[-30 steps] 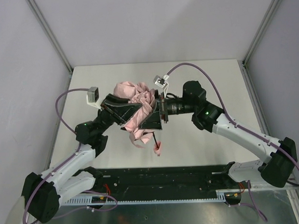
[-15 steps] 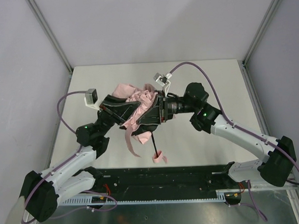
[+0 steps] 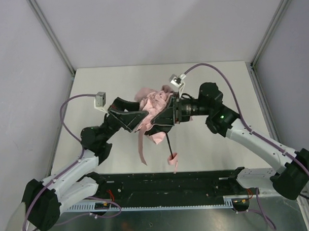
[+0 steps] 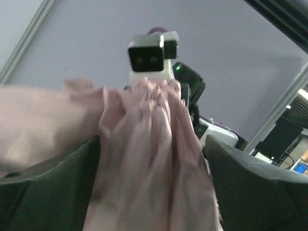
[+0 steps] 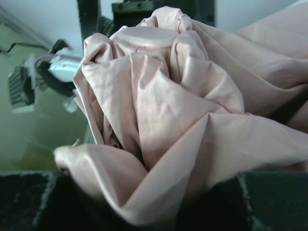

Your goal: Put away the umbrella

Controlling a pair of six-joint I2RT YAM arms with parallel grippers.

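While gripped by the right end effector, the umbrella should be gathered by the wide-open left end effector.

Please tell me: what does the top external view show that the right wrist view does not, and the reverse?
Only the top external view shows the black shaft, the pink handle at its lower end, and the hanging strap. Only the right wrist view shows a flat round cap at the top of the folds. Both show the umbrella, its pink fabric bunched up.
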